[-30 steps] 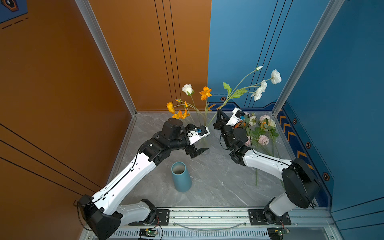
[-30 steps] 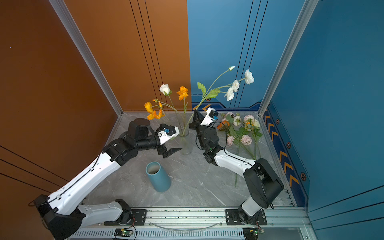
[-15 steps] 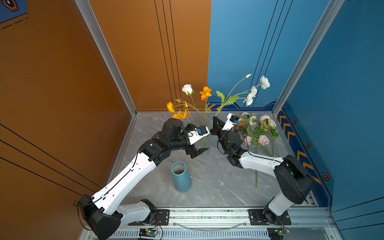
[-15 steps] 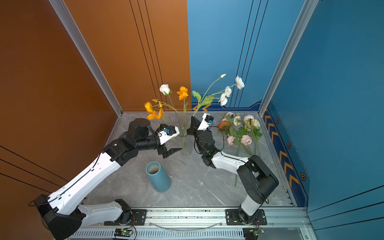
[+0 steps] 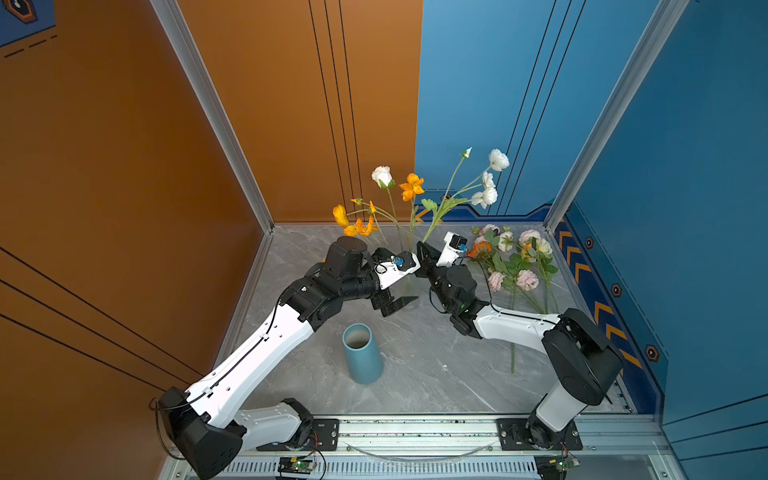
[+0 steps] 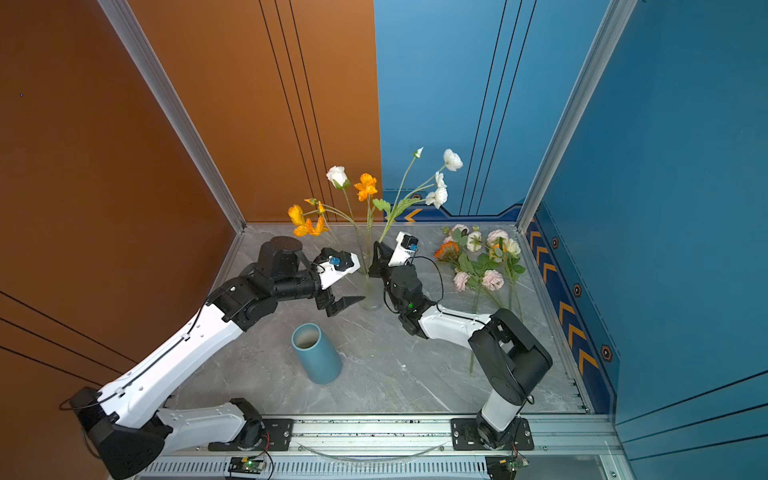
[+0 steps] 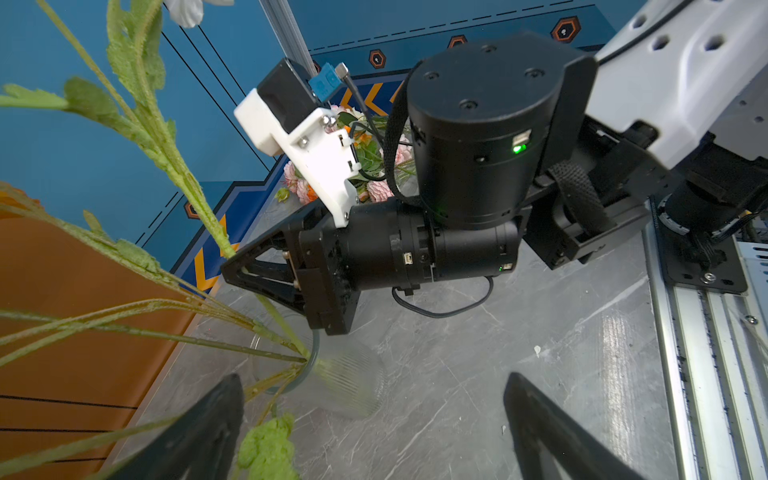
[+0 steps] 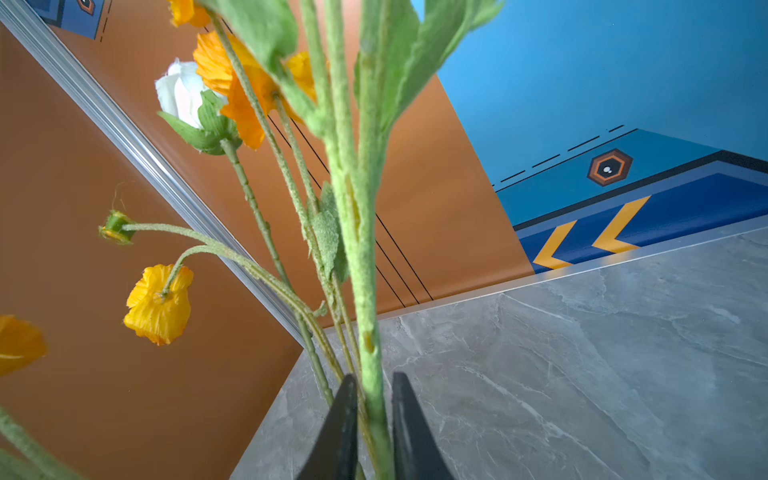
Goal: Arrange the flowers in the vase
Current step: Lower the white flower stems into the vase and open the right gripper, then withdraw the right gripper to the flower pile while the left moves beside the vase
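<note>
The blue tube (image 5: 362,357) stands open end up on the grey worktop (image 5: 419,374), in front of the left pincer (image 6: 345,304), whose jaws gape wide and empty just beside the clear glass vase (image 6: 370,297). Orange blooms (image 5: 412,187) and 1 white rose (image 5: 382,176) rise from that vase. The right pincer (image 8: 375,380) sits just above its mouth, fingers narrowly flanking the white-flowered stem (image 8: 361,249); whether they pinch it cannot be told. The orange stems crowd close alongside. Farther right, the loose flowers (image 5: 515,259) lie heaped on the worktop, apart from both pincers.
</note>
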Robot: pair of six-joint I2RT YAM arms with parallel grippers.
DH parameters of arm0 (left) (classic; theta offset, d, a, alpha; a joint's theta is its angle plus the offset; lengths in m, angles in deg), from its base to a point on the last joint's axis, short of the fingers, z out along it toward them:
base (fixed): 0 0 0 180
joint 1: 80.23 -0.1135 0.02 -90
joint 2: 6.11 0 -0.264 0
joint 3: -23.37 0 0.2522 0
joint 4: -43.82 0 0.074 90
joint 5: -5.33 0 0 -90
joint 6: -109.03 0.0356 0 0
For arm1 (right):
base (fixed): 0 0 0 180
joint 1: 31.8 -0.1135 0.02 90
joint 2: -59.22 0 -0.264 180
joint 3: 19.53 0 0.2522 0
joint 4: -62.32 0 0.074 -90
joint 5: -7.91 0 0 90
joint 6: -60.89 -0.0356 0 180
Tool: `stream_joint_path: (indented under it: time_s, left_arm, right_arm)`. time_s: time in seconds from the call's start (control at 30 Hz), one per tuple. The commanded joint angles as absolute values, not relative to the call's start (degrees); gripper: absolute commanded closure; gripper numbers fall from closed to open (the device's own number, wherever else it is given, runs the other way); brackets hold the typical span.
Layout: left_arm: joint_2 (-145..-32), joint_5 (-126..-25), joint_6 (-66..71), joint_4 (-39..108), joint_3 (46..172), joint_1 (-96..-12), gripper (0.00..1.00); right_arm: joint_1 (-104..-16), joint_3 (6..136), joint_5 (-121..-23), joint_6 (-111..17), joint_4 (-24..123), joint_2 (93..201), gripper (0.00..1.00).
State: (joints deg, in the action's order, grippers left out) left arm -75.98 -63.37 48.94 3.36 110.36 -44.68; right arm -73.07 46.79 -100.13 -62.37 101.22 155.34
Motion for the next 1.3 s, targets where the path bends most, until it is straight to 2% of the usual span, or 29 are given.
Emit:
stream_joint_path:
  time_s: [0.0,0.23,0.6,0.77,1.03,1.13,1.27]
  left_arm:
    - [-76.16,-61.40,47.93,4.04,109.77,-45.03,0.02]
    - [-76.38,-61.61,48.11,4.02,109.64,-44.90,0.02]
    - [-76.16,-61.31,48.17,3.97,109.55,-44.87,0.02]
    - [-76.07,-61.25,48.20,4.04,109.56,-44.57,0.02]
    - [-76.58,-60.77,48.26,4.03,109.49,-44.13,0.02]
    - [-76.77,-60.85,48.48,3.99,109.30,-43.65,0.02]
    - [-76.86,-61.15,48.57,4.04,109.20,-41.84,0.02]
  right_arm:
    - [-73.28,47.32,-99.32,-62.43,99.21,153.82,0.70]
    - [-73.39,46.80,-99.15,-61.62,98.37,152.37,0.54]
    - [-72.85,42.22,-100.59,-61.71,89.78,143.83,0.18]
    - [-72.38,40.00,-99.39,-61.63,83.44,137.87,0.12]
    - [-67.66,37.99,-95.74,-61.27,70.30,127.43,0.08]
    - [-64.30,37.59,-93.27,-61.07,62.25,123.00,0.08]
    - [-56.54,40.27,-96.25,-59.30,40.32,118.64,0.11]
